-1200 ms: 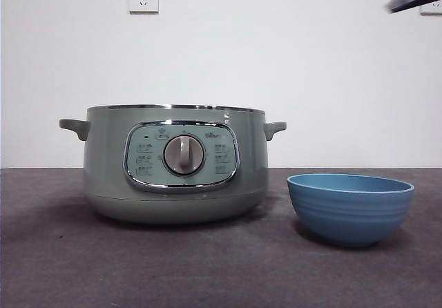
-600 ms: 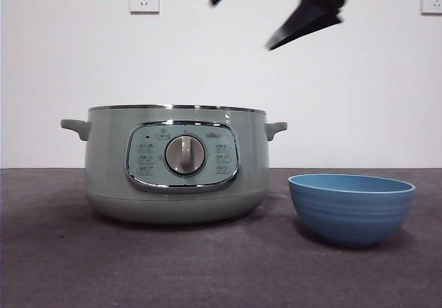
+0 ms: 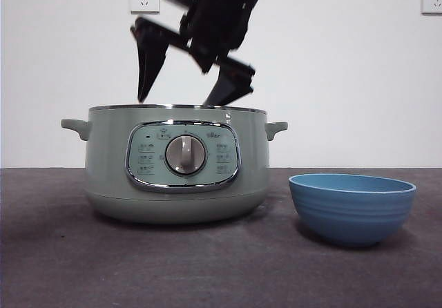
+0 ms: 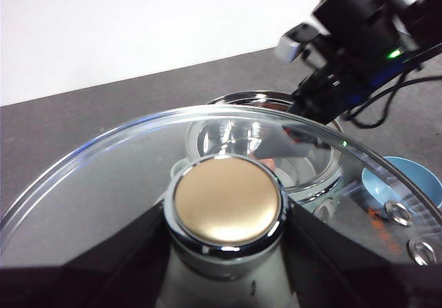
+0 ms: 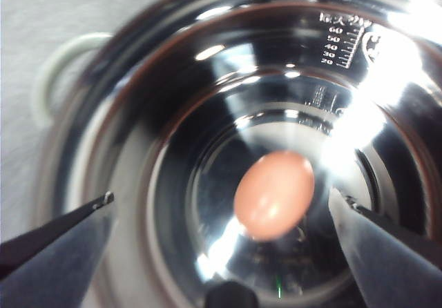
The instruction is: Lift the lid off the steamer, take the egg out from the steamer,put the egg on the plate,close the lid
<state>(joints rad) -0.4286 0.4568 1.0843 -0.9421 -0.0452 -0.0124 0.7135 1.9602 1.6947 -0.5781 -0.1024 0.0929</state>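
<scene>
Step 2: reaching for the egg, lid already off.

Left pincer [image 4: 224, 266] grips the lid [image 4: 103, 197] by its knob, aloft. Right pincer [image 3: 183, 97] hangs wide open and empty over the steamer [image 3: 110, 163]; the egg [image 5: 274, 194] lies on its floor. I should lower straight, centre both jaws, close gently, then carry to the plate [image 3: 352, 208].

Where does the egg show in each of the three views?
Front view: not visible, hidden by the steamer wall.
Left wrist view: cannot make it out through the held lid.
Right wrist view: egg at centre of the steamer's shiny floor, between the open right tool tips.
Shared landmark: steamer's chrome rim.
</scene>
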